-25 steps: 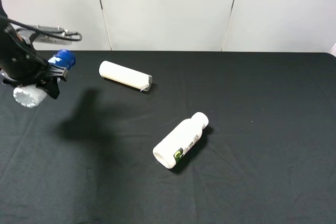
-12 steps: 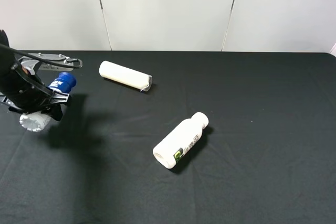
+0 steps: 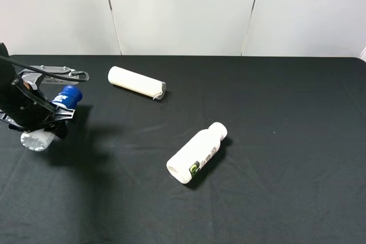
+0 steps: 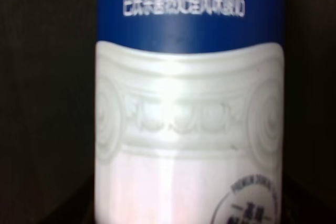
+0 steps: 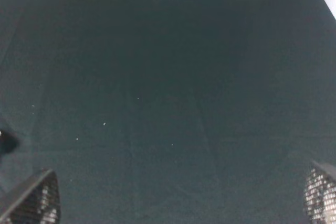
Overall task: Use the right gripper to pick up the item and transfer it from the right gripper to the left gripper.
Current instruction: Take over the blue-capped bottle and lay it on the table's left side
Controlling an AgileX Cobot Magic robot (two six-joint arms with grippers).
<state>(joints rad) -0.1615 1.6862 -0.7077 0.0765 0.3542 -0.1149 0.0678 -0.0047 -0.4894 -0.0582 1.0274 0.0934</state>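
Observation:
The item, a slim white bottle with a dark-blue cap [image 3: 69,95], is at the far left of the exterior view, tilted with its cap toward the back. My left gripper [image 3: 48,117] is shut around its middle and hides most of its body. The left wrist view is filled by its blue-and-white label [image 4: 189,129]. My right gripper [image 5: 178,203] does not show in the exterior view. In the right wrist view its two fingertips [image 5: 31,203] stand far apart over bare black cloth, open and empty.
An all-white bottle with a green-black logo [image 3: 197,154] lies on its side mid-table. A plain white tube [image 3: 136,82] lies at the back left. Black cloth [image 3: 286,141] covers the table, and a white wall stands behind it.
My left gripper has come down toward the table with the item in it, near the left edge. The other bottle and the tube have not moved.

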